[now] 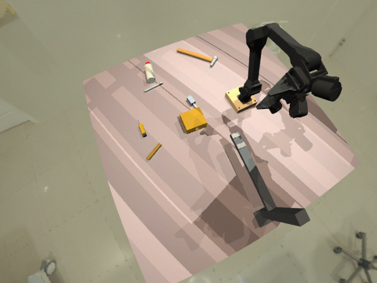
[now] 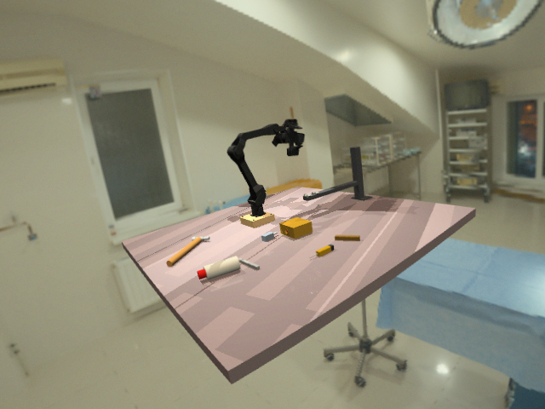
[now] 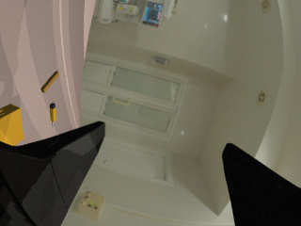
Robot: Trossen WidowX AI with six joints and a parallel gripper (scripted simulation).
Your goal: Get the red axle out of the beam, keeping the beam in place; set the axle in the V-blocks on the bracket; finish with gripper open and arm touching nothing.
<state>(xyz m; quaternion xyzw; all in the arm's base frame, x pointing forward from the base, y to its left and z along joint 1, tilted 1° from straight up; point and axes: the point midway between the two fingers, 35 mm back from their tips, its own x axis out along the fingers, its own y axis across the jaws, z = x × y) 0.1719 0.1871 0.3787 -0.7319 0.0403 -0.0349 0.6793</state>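
End effector (image 1: 277, 106) (image 2: 284, 144) (image 3: 167, 139) released, fingers spread wide with nothing between them, held high above the surface (image 1: 170, 188) (image 2: 272, 308) (image 3: 28, 52) and touching nothing. Orange block (image 1: 192, 119) (image 2: 296, 227) (image 3: 10, 127), taken to be the beam, sits on the surface well below it and off beyond its left finger in the wrist view. Bracket (image 1: 260, 183) (image 2: 357, 171) stands to the other side of the block, also lower than the end effector; pale V-blocks (image 1: 238, 140) at the free tip of its arm, nothing seen lying in them. Risks from here: the axle appears nearly flush with the block, so fingers may find little to grip and slip off; a pull askew of the bore could bind the axle and drag the block along. A low approach might clip the grey motor-like piece (image 1: 191, 99) (image 2: 267, 236) near one end of the bore, or the bracket's overhanging arm on the later carry. Axle appearance: only a small, round, reddish-orange end (image 2: 286, 230) in the block's side face; too small here to be sure it is the axle rather than shaded bore. Location judged to be inside the block, extraction not begun.
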